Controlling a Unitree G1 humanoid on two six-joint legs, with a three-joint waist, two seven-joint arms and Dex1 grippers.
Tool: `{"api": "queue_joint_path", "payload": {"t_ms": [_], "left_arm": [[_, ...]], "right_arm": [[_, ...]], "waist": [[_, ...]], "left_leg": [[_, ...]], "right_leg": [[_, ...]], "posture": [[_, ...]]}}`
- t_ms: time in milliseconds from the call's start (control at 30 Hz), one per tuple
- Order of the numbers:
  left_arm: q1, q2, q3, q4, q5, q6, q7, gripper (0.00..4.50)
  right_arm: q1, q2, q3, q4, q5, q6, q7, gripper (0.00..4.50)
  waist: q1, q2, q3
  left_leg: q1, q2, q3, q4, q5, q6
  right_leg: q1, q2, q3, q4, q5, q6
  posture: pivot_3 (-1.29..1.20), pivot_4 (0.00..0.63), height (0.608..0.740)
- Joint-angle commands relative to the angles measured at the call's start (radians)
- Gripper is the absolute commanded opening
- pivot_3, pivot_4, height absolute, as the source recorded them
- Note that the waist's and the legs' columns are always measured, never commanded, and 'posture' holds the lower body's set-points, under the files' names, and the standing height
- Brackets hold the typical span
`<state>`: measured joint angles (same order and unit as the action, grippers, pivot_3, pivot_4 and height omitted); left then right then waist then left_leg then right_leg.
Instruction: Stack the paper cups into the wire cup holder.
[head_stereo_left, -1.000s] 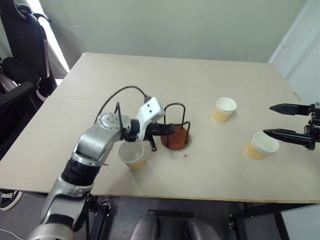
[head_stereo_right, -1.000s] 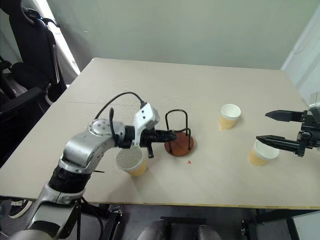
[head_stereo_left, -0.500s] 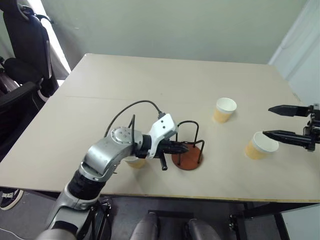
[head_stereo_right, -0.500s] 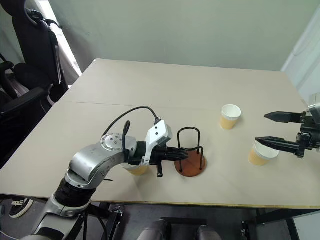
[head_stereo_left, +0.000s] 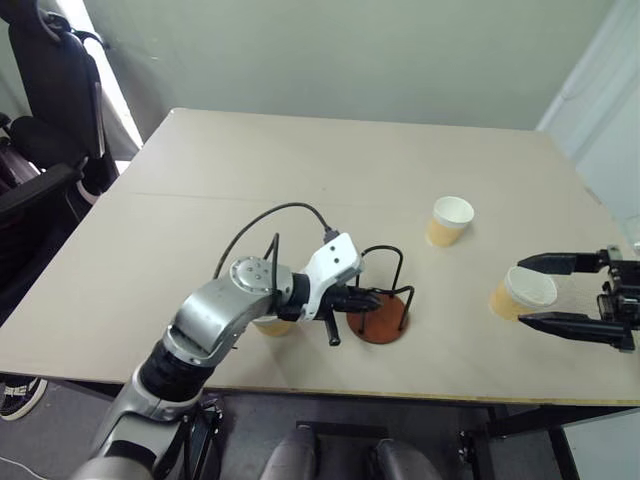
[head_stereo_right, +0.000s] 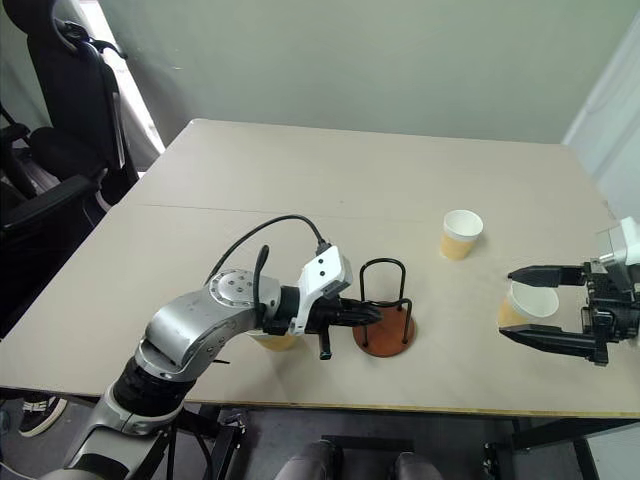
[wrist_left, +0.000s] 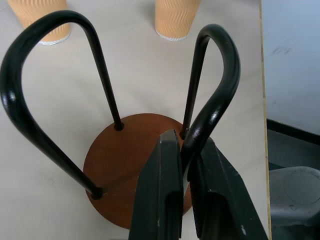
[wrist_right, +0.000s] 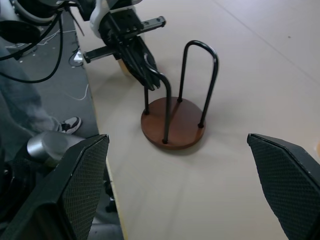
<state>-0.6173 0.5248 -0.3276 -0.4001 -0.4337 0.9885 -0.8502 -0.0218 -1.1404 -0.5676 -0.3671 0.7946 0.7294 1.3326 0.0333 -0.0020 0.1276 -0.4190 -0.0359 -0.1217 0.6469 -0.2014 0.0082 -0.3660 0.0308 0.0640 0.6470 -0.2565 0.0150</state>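
- Head views: a pale beige, matte, rectangular worktop (head_stereo_left: 300, 180) carries three small tapered paper cups, tan-yellow outside, white inside with a rolled white rim. One cup (head_stereo_left: 450, 221) stands upright toward the right side, well in from the edges. A second cup (head_stereo_left: 520, 293) stands near the right edge, below the two spread black fingers of the right gripper (head_stereo_left: 548, 291), which is released and not touching it. A third cup (head_stereo_right: 275, 341) stands near the front edge, mostly hidden behind the left arm.
- The wire cup holder (head_stereo_left: 381, 312), a round reddish-brown wooden disc with two thin black wire loops standing up from it, sits near the front edge, just beside the third cup.
- Left wrist view: the left gripper (wrist_left: 185, 150) is clenched on one glossy black loop just above the disc; two ribbed cup bases stand beyond.
- Right wrist view: textured black pads (wrist_right: 85, 175) stand wide apart, framing the holder.
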Motion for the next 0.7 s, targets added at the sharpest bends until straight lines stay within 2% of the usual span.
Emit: {"api": "queue_joint_path", "payload": {"t_ms": [33, 167, 300, 567, 600, 700], "left_arm": [[-0.009, 0.007, -0.024, 0.008, -0.006, 0.011, -0.011, 0.02], [-0.010, 0.013, -0.039, 0.013, -0.005, 0.019, -0.012, 0.02], [-0.003, 0.024, -0.057, -0.016, -0.023, 0.041, -0.025, 1.23], [-0.004, 0.028, -0.044, -0.032, -0.033, 0.066, -0.005, 4.22], [-0.007, 0.038, -0.031, -0.032, -0.040, 0.068, -0.015, 4.49], [-0.027, 0.064, 0.019, -0.020, -0.054, 0.060, -0.028, 4.49]], "right_arm": [[-0.018, 0.000, -0.019, -0.023, 0.021, 0.003, -0.029, 4.50], [-0.030, -0.002, -0.008, -0.025, 0.032, 0.005, -0.046, 4.50], [-0.042, 0.002, 0.000, -0.028, 0.040, 0.006, -0.062, 4.50], [-0.038, 0.007, -0.002, -0.037, 0.048, 0.005, -0.073, 4.50], [-0.037, 0.006, -0.001, -0.036, 0.045, 0.004, -0.073, 4.50], [-0.034, -0.003, 0.009, -0.022, 0.020, -0.005, -0.072, 4.50]], "waist": [[0.000, 0.000, 0.000], [0.000, 0.000, 0.000], [0.000, 0.000, 0.000], [0.000, 0.000, 0.000], [0.000, 0.000, 0.000], [0.000, 0.000, 0.000]], "left_leg": [[0.000, 0.000, 0.000, 0.000, 0.000, 0.000], [0.000, 0.000, 0.000, 0.000, 0.000, 0.000], [0.000, -0.001, 0.000, 0.000, 0.000, 0.000], [-0.001, -0.002, 0.000, 0.000, -0.001, 0.000], [-0.001, -0.002, 0.000, 0.000, -0.002, 0.000], [-0.001, -0.002, 0.000, 0.000, -0.002, -0.001]], "right_leg": [[0.000, 0.000, 0.000, 0.000, 0.000, 0.000], [0.000, 0.000, 0.001, 0.000, 0.000, 0.001], [0.000, 0.000, 0.001, 0.000, -0.001, 0.001], [0.000, 0.000, 0.002, -0.001, -0.002, 0.003], [0.000, 0.000, 0.002, -0.001, -0.002, 0.003], [-0.001, 0.000, 0.002, -0.001, -0.002, 0.003]], "posture": [[0.00, 0.150, 0.740], [0.00, 0.150, 0.740], [0.00, 0.150, 0.740], [0.00, 0.150, 0.740], [0.00, 0.150, 0.740], [0.00, 0.150, 0.740]]}}
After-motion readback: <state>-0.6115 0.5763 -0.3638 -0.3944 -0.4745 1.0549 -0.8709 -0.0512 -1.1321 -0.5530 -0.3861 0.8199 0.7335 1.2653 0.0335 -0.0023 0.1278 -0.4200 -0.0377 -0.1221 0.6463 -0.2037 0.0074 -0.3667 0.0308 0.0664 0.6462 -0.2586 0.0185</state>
